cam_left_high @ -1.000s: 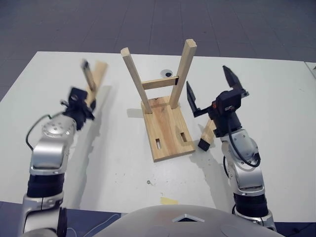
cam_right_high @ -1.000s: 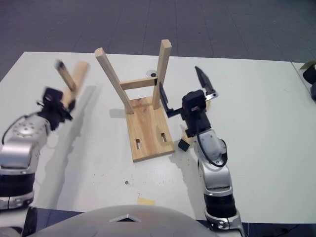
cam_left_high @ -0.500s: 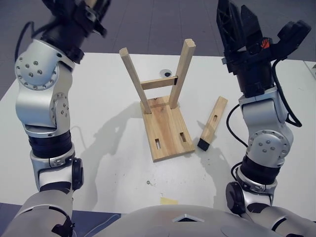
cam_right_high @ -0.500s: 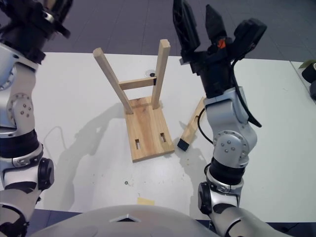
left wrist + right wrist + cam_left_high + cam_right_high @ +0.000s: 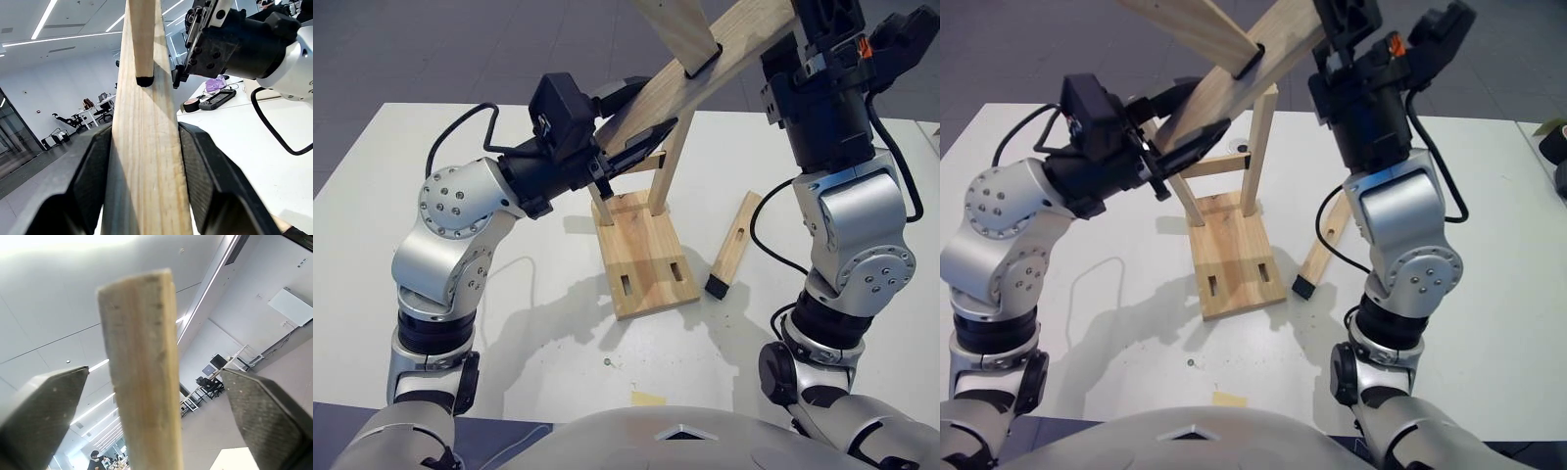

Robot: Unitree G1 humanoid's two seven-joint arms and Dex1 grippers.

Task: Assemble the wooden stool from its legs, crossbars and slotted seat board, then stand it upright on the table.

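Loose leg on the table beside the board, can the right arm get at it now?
Probably yes: the loose leg lies uncovered below the right gripper, which is open around the raised piece.

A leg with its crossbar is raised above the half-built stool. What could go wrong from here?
The right claw stands open around the raised leg at its end, so the left claw alone clamps it, low down; the long piece may tilt or slip. It hangs over the two standing legs in the seat board and could knock them loose.
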